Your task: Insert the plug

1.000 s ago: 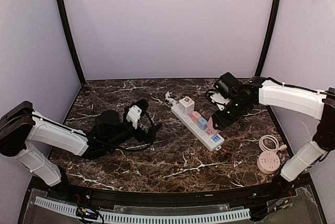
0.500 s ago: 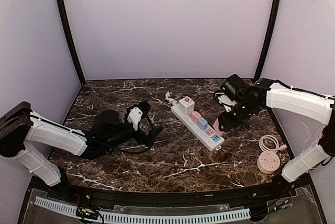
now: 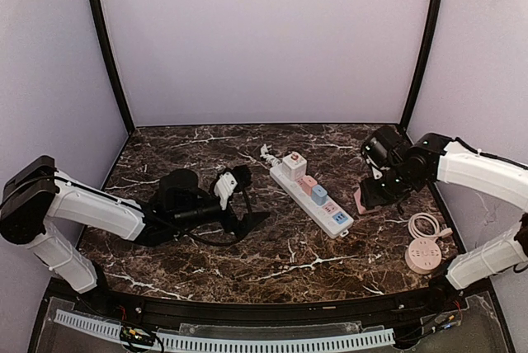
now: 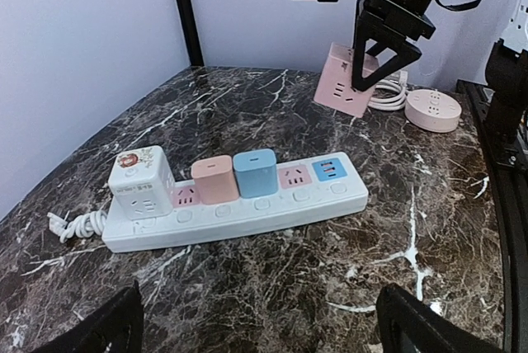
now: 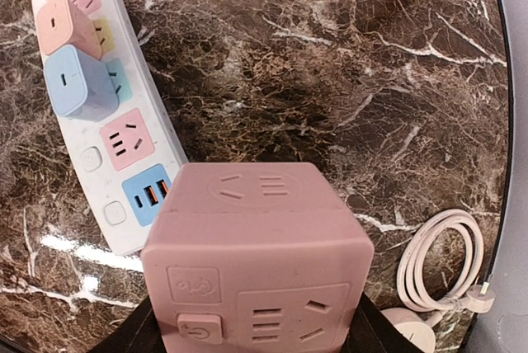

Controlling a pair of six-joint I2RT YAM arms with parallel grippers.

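Inside my right gripper, clamped by flat sides: a pink cube adapter, rigid, likely light; left gripper gapes empty.

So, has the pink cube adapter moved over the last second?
Yes. Gripped in the right tool, the pink cube adapter has moved rightward in the top view, away from the white power strip.
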